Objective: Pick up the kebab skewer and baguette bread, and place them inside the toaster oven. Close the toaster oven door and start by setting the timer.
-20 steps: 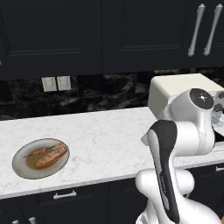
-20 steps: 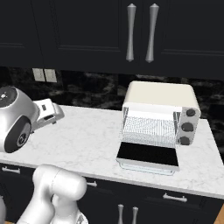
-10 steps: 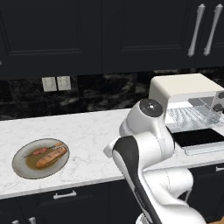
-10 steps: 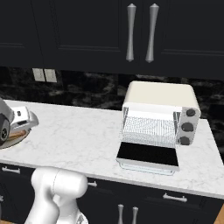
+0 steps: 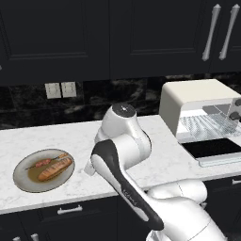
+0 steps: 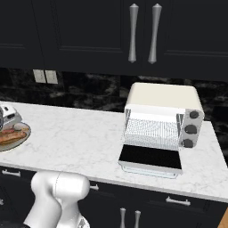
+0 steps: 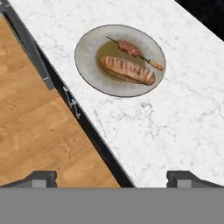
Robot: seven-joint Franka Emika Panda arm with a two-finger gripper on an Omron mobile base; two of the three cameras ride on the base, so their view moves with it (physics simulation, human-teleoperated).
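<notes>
Arm swung further left toward plate point(image 7: 89, 46) at upper centre; claw point(image 7: 111, 177) hung spread, empty. Baguette bread point(image 7: 127, 70) lay beside kebab skewer point(image 7: 131, 50); toaster oven door point(image 6: 150, 158) was down.

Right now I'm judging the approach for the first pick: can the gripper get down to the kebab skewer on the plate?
Probably yes. The kebab skewer lies uncovered on the plate beside the baguette bread, and nothing stands between it and the gripper, which hangs open above the counter edge.
</notes>
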